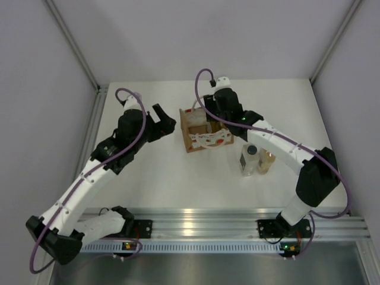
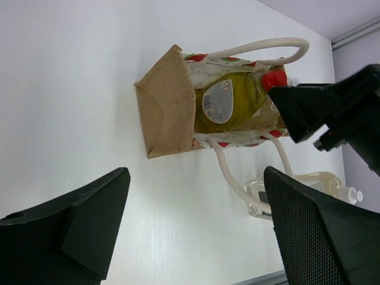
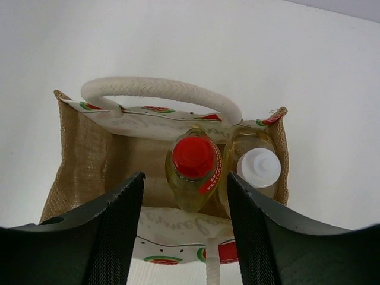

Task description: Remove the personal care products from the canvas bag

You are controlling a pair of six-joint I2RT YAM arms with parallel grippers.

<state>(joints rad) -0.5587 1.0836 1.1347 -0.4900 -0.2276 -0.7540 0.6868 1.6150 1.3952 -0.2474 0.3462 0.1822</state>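
Coarse tan canvas bag (image 3: 77, 160) holds a glossy yellow bottle (image 3: 193, 172) and a white-capped amber bottle (image 3: 259, 168); right hand (image 3: 185, 184) is part open above, left hand (image 2: 196, 178) wide nearby.

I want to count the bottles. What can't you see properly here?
Top view: the right gripper covers part of the bag's inside.
Right wrist view: the bag's walls hide the bottoms of the yellow bottle and white-capped bottle.
Left wrist view: a finger of the left gripper covers part of the bottles on the table; the yellow bottle's label is unreadable.
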